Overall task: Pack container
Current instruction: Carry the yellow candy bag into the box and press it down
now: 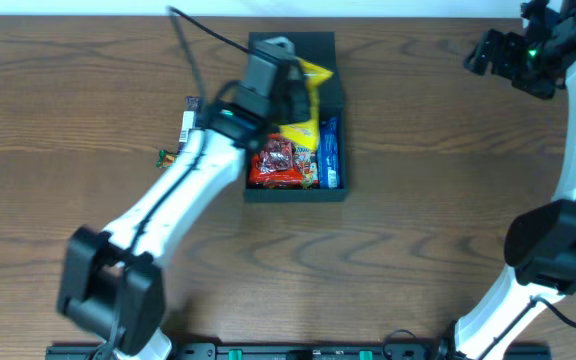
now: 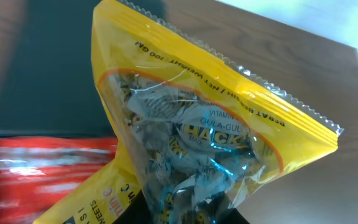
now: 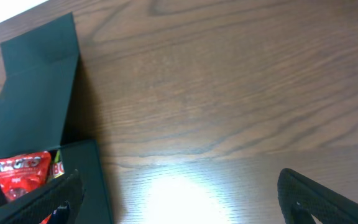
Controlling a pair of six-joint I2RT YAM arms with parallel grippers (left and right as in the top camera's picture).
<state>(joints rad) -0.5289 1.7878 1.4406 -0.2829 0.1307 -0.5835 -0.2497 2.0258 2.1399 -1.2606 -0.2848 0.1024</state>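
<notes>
PACKING IN PROGRESS: The left tool (image 1: 293,90) hangs over the far end of the container (image 1: 293,192). Its jaws are drawn close on the lower end of a yellow packet (image 2: 210,124) of wrapped sweets, which stands up in front of its wrist camera. The grip itself sits at the bottom edge of that view and is mostly hidden, so the hold is judged from how the packet is carried.

The container lies open on the surface (image 1: 428,200) directly beneath this tool, with its flap lid (image 3: 39,81) folded back at the far side. A red packet (image 1: 276,160) and a blue packet (image 1: 330,150) already lie inside, nearer the arm's base than the tool.

The right tool (image 3: 180,180) is well apart from the container, off to the right. Its jaws are spread wide and hold nothing.

The step in hand appears to be placing the yellow packet. The next move likely calls for lowering it into the free space under the left tool, clear of the lid, then releasing. If the packet lands tilted across the others, it could keep the flap from closing.
</notes>
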